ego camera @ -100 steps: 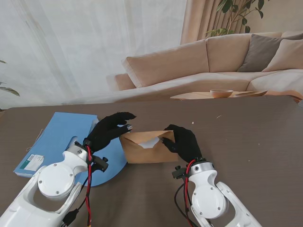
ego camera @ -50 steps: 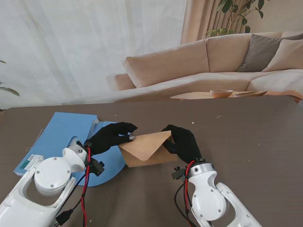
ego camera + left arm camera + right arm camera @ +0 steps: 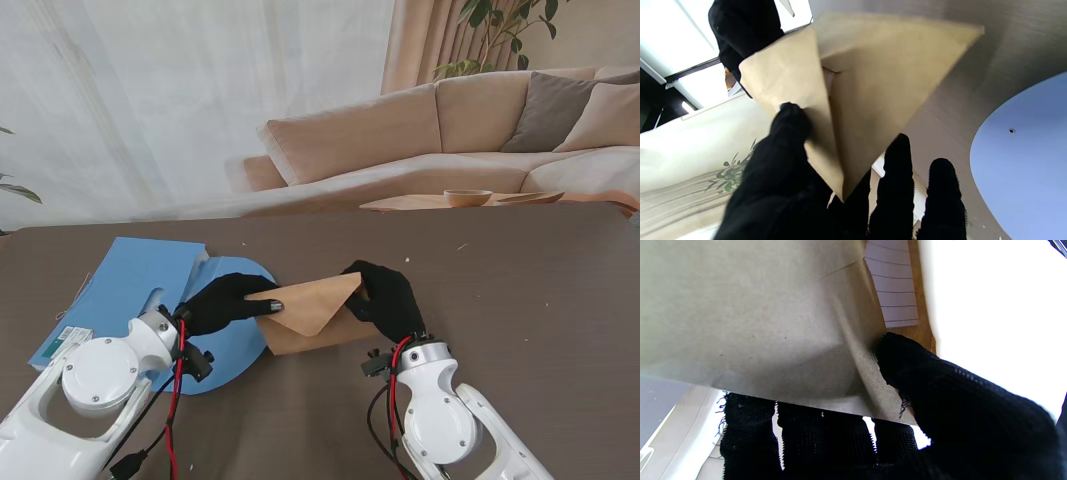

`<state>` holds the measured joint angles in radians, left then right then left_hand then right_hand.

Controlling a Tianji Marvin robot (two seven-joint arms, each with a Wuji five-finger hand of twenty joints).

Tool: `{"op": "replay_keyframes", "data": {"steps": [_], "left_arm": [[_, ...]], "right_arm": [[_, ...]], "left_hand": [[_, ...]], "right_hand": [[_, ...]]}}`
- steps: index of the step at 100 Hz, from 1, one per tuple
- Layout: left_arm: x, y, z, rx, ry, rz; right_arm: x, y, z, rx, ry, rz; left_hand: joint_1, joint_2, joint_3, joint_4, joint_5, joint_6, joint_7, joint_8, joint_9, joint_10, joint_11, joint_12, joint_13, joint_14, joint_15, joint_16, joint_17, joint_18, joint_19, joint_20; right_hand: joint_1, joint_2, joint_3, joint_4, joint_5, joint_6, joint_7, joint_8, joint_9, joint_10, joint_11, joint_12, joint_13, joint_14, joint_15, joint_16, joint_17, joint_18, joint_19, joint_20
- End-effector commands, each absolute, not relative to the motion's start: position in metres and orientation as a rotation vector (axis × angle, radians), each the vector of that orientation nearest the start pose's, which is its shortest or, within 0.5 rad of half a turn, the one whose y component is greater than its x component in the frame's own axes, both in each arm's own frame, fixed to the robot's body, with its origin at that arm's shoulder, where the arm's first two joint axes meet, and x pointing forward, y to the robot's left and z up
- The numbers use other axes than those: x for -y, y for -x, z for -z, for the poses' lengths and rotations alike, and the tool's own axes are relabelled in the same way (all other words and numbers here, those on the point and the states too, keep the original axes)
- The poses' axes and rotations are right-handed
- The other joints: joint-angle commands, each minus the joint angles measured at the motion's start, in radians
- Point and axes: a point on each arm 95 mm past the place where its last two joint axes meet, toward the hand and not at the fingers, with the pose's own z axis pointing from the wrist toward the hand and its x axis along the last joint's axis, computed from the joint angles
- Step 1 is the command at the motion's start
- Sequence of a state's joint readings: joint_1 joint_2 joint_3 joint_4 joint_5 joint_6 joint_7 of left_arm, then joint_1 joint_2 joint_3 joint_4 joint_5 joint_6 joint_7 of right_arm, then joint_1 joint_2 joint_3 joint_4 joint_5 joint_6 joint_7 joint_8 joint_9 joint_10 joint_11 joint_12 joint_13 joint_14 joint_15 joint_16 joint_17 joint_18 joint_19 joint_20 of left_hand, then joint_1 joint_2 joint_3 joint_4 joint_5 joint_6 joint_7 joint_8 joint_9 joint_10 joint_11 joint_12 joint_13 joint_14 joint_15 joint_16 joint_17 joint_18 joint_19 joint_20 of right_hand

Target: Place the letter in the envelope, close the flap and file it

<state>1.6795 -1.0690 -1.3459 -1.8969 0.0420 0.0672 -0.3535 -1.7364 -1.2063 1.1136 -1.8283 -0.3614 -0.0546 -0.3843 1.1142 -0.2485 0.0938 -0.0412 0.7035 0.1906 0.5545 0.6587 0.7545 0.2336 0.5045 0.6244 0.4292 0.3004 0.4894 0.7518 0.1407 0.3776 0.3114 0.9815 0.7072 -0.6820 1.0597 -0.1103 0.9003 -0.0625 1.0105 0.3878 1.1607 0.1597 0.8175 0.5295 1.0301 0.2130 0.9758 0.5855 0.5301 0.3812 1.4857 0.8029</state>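
The brown envelope (image 3: 312,316) is between both hands, its triangular flap folded down over the front. My left hand (image 3: 226,302) is closing on the envelope's left edge, with the thumb (image 3: 790,124) on the flap and fingers (image 3: 901,186) underneath. My right hand (image 3: 386,298) is shut on the right edge. In the right wrist view the thumb (image 3: 907,366) presses the envelope (image 3: 756,323), and a strip of the lined letter (image 3: 897,290) shows inside the opening. The left wrist view shows the envelope (image 3: 880,86) tilted off the table.
A blue file folder (image 3: 125,290) lies open on the table to my left, its rounded flap (image 3: 235,345) reaching under the left hand. The dark wooden table top (image 3: 520,290) stretches to the right. A sofa and a low table with a bowl stand beyond the table.
The flap, open with the white letter showing a second ago, is now folded down. My left hand drew back nearer to me onto the envelope's left edge. The right hand has hardly moved.
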Motion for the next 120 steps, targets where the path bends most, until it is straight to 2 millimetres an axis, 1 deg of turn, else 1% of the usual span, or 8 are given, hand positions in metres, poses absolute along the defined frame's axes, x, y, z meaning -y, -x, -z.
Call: {"op": "replay_keyframes", "data": {"steps": [1, 21, 30, 36, 40, 79, 97, 120], "left_arm": [[0.025, -0.360, 0.263, -1.293, 2.082, 2.118], [0.027, -0.361, 0.264, -1.240, 2.019, 2.148], [0.029, -0.362, 0.264, -1.194, 1.975, 2.173], [0.029, -0.363, 0.264, -1.167, 1.941, 2.186], [0.029, -0.364, 0.264, -1.157, 1.924, 2.190], [0.026, -0.368, 0.260, -1.100, 1.804, 2.187], [0.029, -0.367, 0.264, -1.157, 1.734, 2.154], [0.041, -0.361, 0.270, -1.232, 1.647, 2.118]], "right_arm": [[-0.079, -0.335, 0.288, 0.849, 2.009, 2.606], [-0.078, -0.334, 0.288, 0.853, 2.009, 2.600], [-0.077, -0.330, 0.288, 0.935, 1.996, 2.550], [-0.074, -0.326, 0.287, 1.017, 1.990, 2.516], [-0.072, -0.324, 0.286, 1.062, 1.985, 2.506], [-0.057, -0.307, 0.273, 1.273, 1.986, 2.499], [-0.055, -0.306, 0.266, 1.255, 1.993, 2.600], [-0.068, -0.317, 0.258, 1.312, 1.877, 2.673]], "left_hand": [[0.084, -0.009, -0.002, 0.030, 0.029, -0.042, 0.086, 0.015, 0.055, -0.016, 0.017, 0.109, 0.034, -0.004, 0.054, 0.030, 0.025, 0.007, 0.025, 0.048], [0.172, 0.008, 0.015, 0.032, 0.052, -0.058, 0.159, -0.022, 0.168, -0.003, 0.035, 0.153, 0.130, 0.030, 0.188, 0.048, 0.075, 0.014, 0.182, 0.121], [0.177, -0.002, 0.051, 0.027, 0.059, -0.068, 0.169, -0.028, 0.200, 0.011, 0.091, 0.149, 0.175, 0.046, 0.258, 0.054, 0.033, 0.011, 0.442, 0.045], [0.176, -0.008, 0.075, 0.024, 0.061, -0.071, 0.175, -0.023, 0.204, 0.015, 0.105, 0.156, 0.183, 0.050, 0.281, 0.059, 0.011, 0.008, 0.561, -0.024], [0.177, -0.009, 0.084, 0.021, 0.060, -0.071, 0.177, -0.021, 0.204, 0.019, 0.106, 0.162, 0.182, 0.052, 0.289, 0.060, -0.001, 0.007, 0.625, -0.103], [0.177, -0.009, 0.104, 0.017, 0.050, -0.066, 0.191, 0.007, 0.191, 0.029, 0.126, 0.188, 0.170, 0.063, 0.322, 0.077, -0.012, 0.002, 0.691, -0.130], [0.177, -0.008, 0.108, 0.016, 0.049, -0.062, 0.190, 0.016, 0.187, 0.030, 0.130, 0.195, 0.163, 0.063, 0.327, 0.080, -0.016, -0.001, 0.698, -0.139], [0.177, -0.008, 0.110, 0.015, 0.046, -0.054, 0.186, 0.028, 0.186, 0.036, 0.136, 0.199, 0.163, 0.067, 0.336, 0.086, -0.015, 0.000, 0.709, -0.144]], "right_hand": [[0.026, -0.001, 0.025, -0.009, 0.027, -0.035, 0.015, 0.029, 0.040, 0.000, 0.004, 0.009, 0.023, -0.005, 0.020, 0.015, -0.005, 0.011, 0.034, 0.013], [0.024, 0.005, 0.008, -0.013, 0.011, -0.014, -0.017, -0.020, 0.025, -0.011, -0.031, -0.017, 0.000, -0.003, -0.013, 0.002, -0.029, 0.003, 0.015, 0.010], [-0.022, -0.003, -0.015, -0.004, -0.135, 0.005, -0.116, -0.109, -0.118, -0.030, -0.119, -0.048, -0.138, -0.014, -0.125, -0.030, -0.132, -0.036, -0.041, 0.000], [-0.092, 0.047, -0.023, 0.057, -0.194, 0.027, -0.386, 0.003, -0.291, -0.058, -0.155, -0.096, -0.253, -0.032, -0.249, -0.052, -0.217, -0.062, -0.121, 0.000], [-0.114, 0.060, -0.033, 0.083, -0.252, 0.032, -0.468, 0.045, -0.385, -0.075, -0.173, -0.115, -0.324, -0.041, -0.308, -0.072, -0.266, -0.073, -0.172, -0.013], [-0.224, 0.007, -0.212, 0.034, -0.675, 0.092, -0.612, -0.054, -0.934, -0.095, -0.312, -0.251, -0.743, -0.120, -0.654, -0.221, -0.515, -0.144, -0.589, -0.100], [-0.252, 0.036, -0.269, 0.033, -0.660, 0.090, -0.620, -0.051, -0.956, -0.093, -0.303, -0.254, -0.774, -0.130, -0.676, -0.232, -0.535, -0.151, -0.630, -0.096], [-0.246, 0.058, -0.205, 0.050, -0.478, 0.061, -0.540, -0.012, -0.786, -0.093, -0.272, -0.241, -0.678, -0.119, -0.632, -0.220, -0.488, -0.127, -0.611, -0.068]]}}
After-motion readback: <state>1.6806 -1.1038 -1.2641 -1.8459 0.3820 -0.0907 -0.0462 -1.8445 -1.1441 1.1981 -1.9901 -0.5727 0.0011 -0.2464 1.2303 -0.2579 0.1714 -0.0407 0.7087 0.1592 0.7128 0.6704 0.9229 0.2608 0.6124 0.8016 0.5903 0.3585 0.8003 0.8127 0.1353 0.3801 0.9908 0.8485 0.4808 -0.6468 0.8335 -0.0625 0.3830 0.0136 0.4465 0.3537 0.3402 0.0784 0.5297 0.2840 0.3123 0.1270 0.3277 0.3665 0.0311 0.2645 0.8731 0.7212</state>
